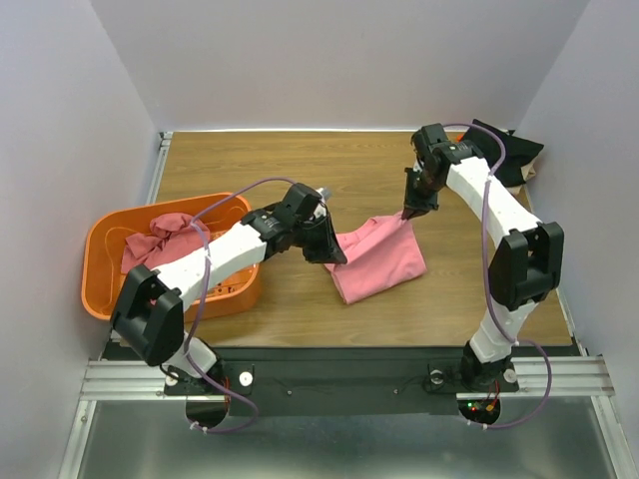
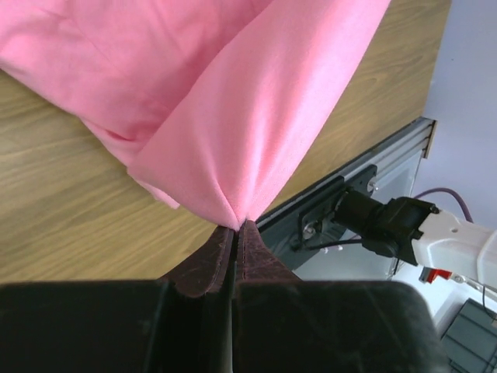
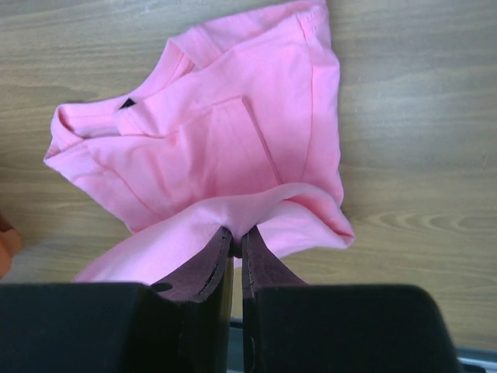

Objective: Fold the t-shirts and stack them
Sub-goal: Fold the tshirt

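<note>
Top: shirt [image 1: 384, 264] on table [image 1: 300, 170], centre; left gripper [image 1: 335, 255] and right gripper [image 1: 409, 214] at opposite edges.
Left wrist: jaws clamped on a thin pink fold.
Right wrist: jaws pinching the lifted edge likewise.
Light, limp, sags; best held at corners.

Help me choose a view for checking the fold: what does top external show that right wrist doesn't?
Only top external: the left tool gripping the pink t-shirt, a rose t-shirt in the orange basket, dark folded shirts far right. Only right wrist: the shirt's dark neck label. Both: that pink t-shirt pinched by the right tool.
</note>
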Controlling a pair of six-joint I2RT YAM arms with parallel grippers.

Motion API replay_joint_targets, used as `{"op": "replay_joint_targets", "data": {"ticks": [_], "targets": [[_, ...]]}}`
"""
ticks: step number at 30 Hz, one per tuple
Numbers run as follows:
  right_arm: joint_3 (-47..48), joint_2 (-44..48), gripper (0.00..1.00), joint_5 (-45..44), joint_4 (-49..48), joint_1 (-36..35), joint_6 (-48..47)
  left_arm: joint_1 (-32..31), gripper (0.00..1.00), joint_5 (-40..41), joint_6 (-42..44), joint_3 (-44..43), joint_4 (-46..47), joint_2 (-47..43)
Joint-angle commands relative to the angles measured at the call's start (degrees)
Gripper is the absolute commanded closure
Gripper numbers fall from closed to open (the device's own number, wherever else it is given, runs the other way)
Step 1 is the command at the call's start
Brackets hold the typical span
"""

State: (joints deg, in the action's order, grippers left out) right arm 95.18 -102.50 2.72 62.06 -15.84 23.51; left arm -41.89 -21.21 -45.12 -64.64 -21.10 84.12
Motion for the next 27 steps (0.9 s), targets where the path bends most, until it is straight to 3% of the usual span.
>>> {"op": "replay_joint_targets", "data": {"ticks": [1,13,18,19,20,21,23,24,27], "targets": [[3.43,-2.35,1.00,-2.37,-4.32,0.01,-2.32,1.37,1.00,-1.46,2.84,-0.05,1.24,1.92],[9.75,-12.02,1.00,-4.13,-6.52,-0.07,-4.52,5.32,1.00,3.63,8.65,-7.07,-1.75,12.73],[13.36,-15.71,0.95,-4.74,-6.52,0.28,-4.79,6.55,0.99,13.20,7.33,-12.07,-6.57,14.32],[15.11,-15.89,0.91,-4.39,-6.52,0.37,-4.79,6.56,0.94,15.39,7.33,-13.83,-7.71,14.58],[16.00,-15.98,0.85,-4.22,-6.43,0.54,-4.87,6.56,0.80,17.93,7.42,-15.76,-9.20,14.93],[16.96,-15.80,0.67,-3.95,-6.43,1.24,-4.87,6.56,0.41,22.48,7.68,-20.22,-11.74,15.81],[19.77,-15.37,0.43,-2.99,-6.34,3.16,-4.35,6.56,0.02,27.94,8.65,-27.94,-15.61,17.74],[20.65,-15.19,0.37,-1.33,-6.51,3.96,-3.91,6.47,0.02,29.28,9.08,-27.99,-16.85,17.75],[22.59,-13.70,0.29,1.49,-6.60,7.47,-2.85,6.47,0.02,33.85,9.61,-39.29,-20.02,20.12]]}}
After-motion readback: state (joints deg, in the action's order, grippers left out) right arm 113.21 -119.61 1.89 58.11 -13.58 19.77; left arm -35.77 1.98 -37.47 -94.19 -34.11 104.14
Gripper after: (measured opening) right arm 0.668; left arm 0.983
